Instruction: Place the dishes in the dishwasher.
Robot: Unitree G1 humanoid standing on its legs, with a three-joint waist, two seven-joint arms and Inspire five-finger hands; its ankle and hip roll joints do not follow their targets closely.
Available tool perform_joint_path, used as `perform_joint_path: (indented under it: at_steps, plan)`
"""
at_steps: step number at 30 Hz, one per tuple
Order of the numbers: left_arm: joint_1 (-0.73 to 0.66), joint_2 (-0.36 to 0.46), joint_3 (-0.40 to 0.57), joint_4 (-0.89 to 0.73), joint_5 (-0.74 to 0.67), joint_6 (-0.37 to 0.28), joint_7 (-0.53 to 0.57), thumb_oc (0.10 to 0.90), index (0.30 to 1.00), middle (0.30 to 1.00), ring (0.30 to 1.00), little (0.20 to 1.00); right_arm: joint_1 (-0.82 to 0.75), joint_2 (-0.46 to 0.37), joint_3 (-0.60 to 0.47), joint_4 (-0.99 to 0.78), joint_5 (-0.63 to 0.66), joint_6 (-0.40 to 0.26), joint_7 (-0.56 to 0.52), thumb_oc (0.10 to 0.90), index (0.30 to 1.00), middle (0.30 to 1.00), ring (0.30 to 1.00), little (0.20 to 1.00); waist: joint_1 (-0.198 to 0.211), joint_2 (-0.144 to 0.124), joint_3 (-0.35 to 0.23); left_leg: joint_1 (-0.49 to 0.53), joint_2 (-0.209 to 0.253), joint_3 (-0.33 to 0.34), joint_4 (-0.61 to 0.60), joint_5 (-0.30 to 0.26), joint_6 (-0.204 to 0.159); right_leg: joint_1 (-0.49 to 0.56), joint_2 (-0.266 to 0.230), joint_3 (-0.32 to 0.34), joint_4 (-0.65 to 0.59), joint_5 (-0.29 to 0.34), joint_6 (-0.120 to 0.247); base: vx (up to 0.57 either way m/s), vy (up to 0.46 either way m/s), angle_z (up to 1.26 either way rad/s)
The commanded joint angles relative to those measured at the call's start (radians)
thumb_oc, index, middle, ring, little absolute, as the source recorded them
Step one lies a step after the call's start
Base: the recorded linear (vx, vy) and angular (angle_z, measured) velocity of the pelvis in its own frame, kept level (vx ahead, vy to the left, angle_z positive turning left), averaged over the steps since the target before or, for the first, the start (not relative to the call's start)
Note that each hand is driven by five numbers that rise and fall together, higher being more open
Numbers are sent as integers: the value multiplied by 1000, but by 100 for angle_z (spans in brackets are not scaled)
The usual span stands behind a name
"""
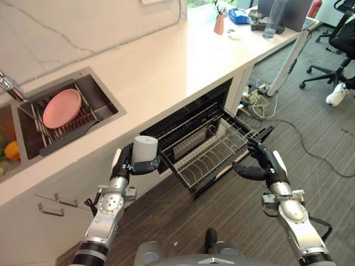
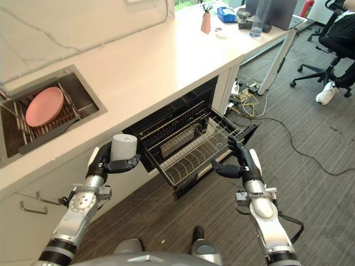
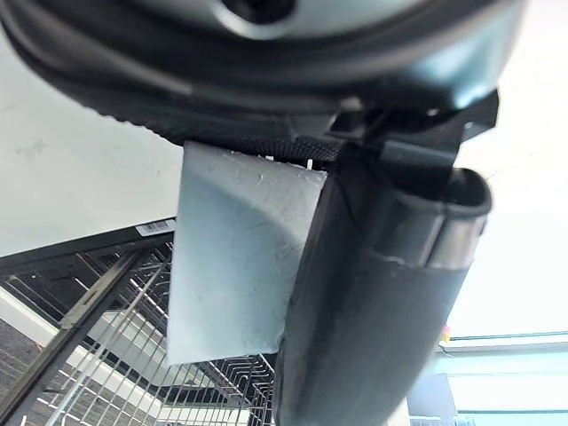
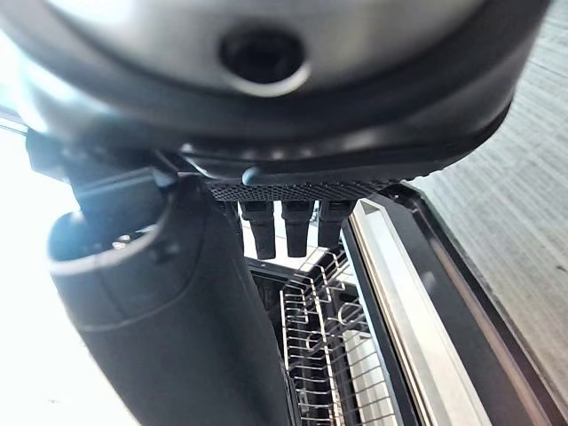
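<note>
A: Item one, far left: what sits in the sink?
B: A pink plate, leaning on edge in a dark wire rack; a faucet stands at the sink's left corner.

A: Next along?
B: The robot's left hand, raised in front of the cabinet just left of the dishwasher opening, fingers and thumb wrapped round a pale grey cup held upside down.

A: Centre?
B: The dishwasher rack, pulled out over the wood floor, wire tines bare. The white counter runs above it.

A: To the right?
B: The right hand, hovering at the rack's front right corner, fingers loosely extended, grasping nothing.

A: Background, far right?
B: A pink vase, a blue box, a clear bottle; cables on the floor, an office chair.
</note>
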State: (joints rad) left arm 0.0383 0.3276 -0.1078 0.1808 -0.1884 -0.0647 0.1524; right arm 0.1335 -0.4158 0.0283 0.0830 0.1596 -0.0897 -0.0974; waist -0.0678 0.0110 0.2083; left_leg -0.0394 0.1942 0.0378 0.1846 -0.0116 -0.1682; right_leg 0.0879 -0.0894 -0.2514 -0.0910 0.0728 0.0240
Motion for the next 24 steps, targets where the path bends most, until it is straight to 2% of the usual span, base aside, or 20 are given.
perform_joint_path:
  at_steps: [1, 2, 4, 8, 9, 10, 11, 14, 16, 17, 20, 24]
  plan:
    - [-98, 40, 22, -90, -23, -124, 19, 400, 300, 300, 300, 300, -44, -23, -46, -131, 49, -120, 5, 800, 900, 900, 900, 900, -10, 6, -48, 24, 24, 27, -70, -6, 23, -22, -69, 17, 70, -121, 120, 52, 104, -3]
    - [-108, 37, 5, -87, -30, -124, 8, 400, 300, 300, 300, 300, -43, -6, -45, -133, 92, -129, 17, 800, 900, 900, 900, 900, -25, 15, -66, 50, 15, 42, -112, -8, 21, -26, -79, 21, 51, -93, 135, 33, 72, -7]
    - [-120, 40, -8, -86, -31, -126, -6, 400, 300, 300, 300, 300, -42, 9, -35, -143, 143, -129, 42, 800, 900, 900, 900, 900, -31, 16, -83, 85, 3, 70, -151, -9, 24, -26, -93, 27, 32, -70, 149, 72, 130, -15]
    - [-162, 41, -37, -63, -37, -127, -13, 400, 300, 300, 300, 300, -61, 49, 34, -133, 328, -114, 111, 800, 900, 900, 900, 900, -26, 4, -89, 133, -24, 110, -200, -15, 39, -33, -112, 55, 21, -42, 166, 26, 92, -20]
    - [-162, 41, -37, -62, -37, -127, -13, 400, 300, 300, 300, 300, -61, 49, 34, -133, 328, -114, 111, 800, 900, 900, 900, 900, -26, 4, -89, 134, -25, 111, -200, -15, 39, -33, -112, 56, 21, -42, 166, 11, 65, -32]
    - [-188, 39, -54, -46, -28, -127, -5, 400, 300, 300, 300, 300, -64, 63, 74, -134, 416, -100, 137, 800, 900, 900, 900, 900, -27, -3, -96, 152, -32, 125, -229, -11, 41, -39, -117, 62, 21, -36, 172, 17, 43, -20]
    - [-200, 38, -61, -37, -17, -126, 0, 400, 300, 300, 300, 300, -66, 69, 87, -140, 447, -95, 147, 800, 900, 900, 900, 900, -28, -5, -100, 164, -36, 131, -242, -12, 43, -40, -118, 65, 19, -34, 174, 39, 50, -16]
    - [-232, 33, -90, -25, 34, -123, 23, 400, 300, 300, 300, 300, -61, 74, 124, -159, 513, -81, 165, 800, 900, 900, 900, 900, -30, -13, -106, 186, -38, 146, -255, -15, 46, -38, -122, 76, 17, -31, 179, 47, 13, -13]
    - [-309, 39, -144, 8, 148, -110, 73, 400, 300, 300, 300, 300, -55, 72, 164, -186, 566, -69, 169, 800, 900, 900, 900, 900, -40, -19, -111, 196, -42, 155, -258, -18, 48, -36, -125, 82, 16, -28, 184, 33, 12, -7]
    - [-310, 38, -144, 8, 148, -110, 73, 400, 300, 300, 300, 300, -55, 72, 164, -186, 566, -68, 169, 800, 900, 900, 900, 900, -40, -19, -111, 196, -42, 155, -258, -18, 48, -36, -125, 82, 16, -28, 184, 23, 9, -7]
    - [-412, 48, -226, 55, 273, -94, 137, 400, 300, 300, 300, 300, -82, 68, 226, -223, 648, -66, 155, 800, 900, 900, 900, 900, -53, -19, -118, 205, -45, 162, -260, -22, 51, -40, -126, 93, 16, -25, 189, 14, 7, -10]
    - [-475, 36, -290, 86, 332, -77, 170, 400, 300, 300, 300, 300, -142, 79, 283, -244, 719, -67, 125, 800, 900, 900, 900, 900, -54, -15, -123, 209, -45, 163, -260, -22, 52, -42, -127, 98, 14, -23, 191, 11, 6, -15]
